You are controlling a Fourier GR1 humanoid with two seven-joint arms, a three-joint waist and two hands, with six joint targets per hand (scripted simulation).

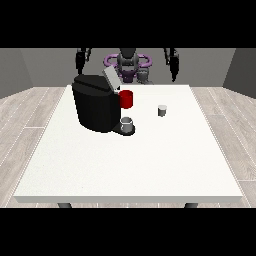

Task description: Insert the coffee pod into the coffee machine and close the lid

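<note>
Pod not picked yet: the coffee pod point(162, 110), small and grey, stands alone on the table point(130, 165) at about 3 o'clock from the coffee machine point(96, 102), well apart from it. Both hands hang raised at the far edge, holding nothing; the hand at the view's left point(80, 61) and the hand at the view's right point(174, 65) are too small to tell finger spread. Use the hand at the view's right, it's nearer the pod; come down from above and pinch the pod by its sides so it stays upright. Lid point(110, 79) is tilted up, open, at the machine's 1 o'clock corner, so approach the slot from the pod's side, above the red part point(126, 99). Mind the grey cup point(127, 124) on the machine's base at 5 o'clock, just below your path. Plenty of bare table at 6 o'clock and round the pod; the pod sits far from every table edge.
</note>
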